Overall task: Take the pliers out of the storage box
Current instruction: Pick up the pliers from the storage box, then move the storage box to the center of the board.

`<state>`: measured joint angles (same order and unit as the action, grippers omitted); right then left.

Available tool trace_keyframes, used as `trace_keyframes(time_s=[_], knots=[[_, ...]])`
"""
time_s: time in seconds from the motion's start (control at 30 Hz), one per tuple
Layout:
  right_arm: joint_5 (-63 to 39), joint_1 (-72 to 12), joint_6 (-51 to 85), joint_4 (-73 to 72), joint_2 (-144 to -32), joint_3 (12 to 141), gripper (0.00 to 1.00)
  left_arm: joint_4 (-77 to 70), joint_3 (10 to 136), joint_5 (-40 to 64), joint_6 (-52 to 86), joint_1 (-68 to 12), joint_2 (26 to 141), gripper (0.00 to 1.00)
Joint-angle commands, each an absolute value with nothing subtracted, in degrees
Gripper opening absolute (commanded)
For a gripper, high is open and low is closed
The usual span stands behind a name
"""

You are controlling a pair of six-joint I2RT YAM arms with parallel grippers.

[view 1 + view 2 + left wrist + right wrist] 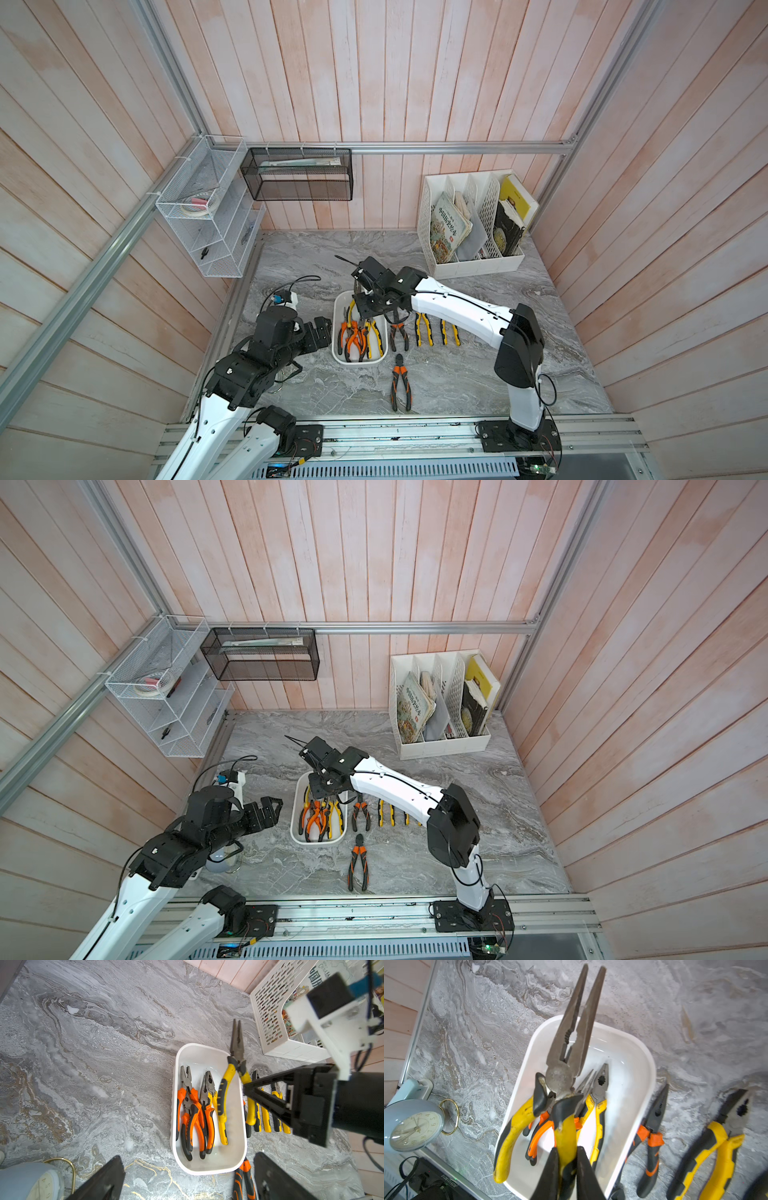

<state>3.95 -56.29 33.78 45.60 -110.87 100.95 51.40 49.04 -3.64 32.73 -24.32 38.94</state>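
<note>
Grip is on one handle (565,1134) only, right pincer (566,1152) clamped on the pliers (571,1043), so lift slowly clear of the box (652,1068); left pincer (271,809) gapes idle.

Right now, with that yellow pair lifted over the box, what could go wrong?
The right gripper pinches the yellow needle-nose pliers by one handle only, so they might pivot or slip. The free handle hangs splayed over the storage box and could snag its rim or the orange pliers inside.
</note>
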Motion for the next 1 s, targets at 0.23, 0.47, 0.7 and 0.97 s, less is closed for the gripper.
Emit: trace_keyframes(time_s=[0.23, 0.47, 0.7, 0.97], knots=[[6.2, -49.5, 33.4, 37.8, -92.0, 77.4, 0.0, 50.6, 48.2, -3.8, 32.3, -24.2, 39.1, 1.0], [5.8, -48.8, 30.2, 34.6, -87.4, 67.5, 0.0, 50.6, 48.2, -3.7, 32.3, -24.1, 40.1, 1.0], [2.5, -49.0, 31.3, 31.2, -89.7, 64.9, 0.0, 50.9, 48.2, -3.8, 32.4, -24.2, 40.4, 1.0], [0.9, -51.8, 32.9, 28.7, -96.0, 68.4, 0.0, 50.8, 48.2, -3.7, 32.5, -24.2, 40.6, 1.0]])
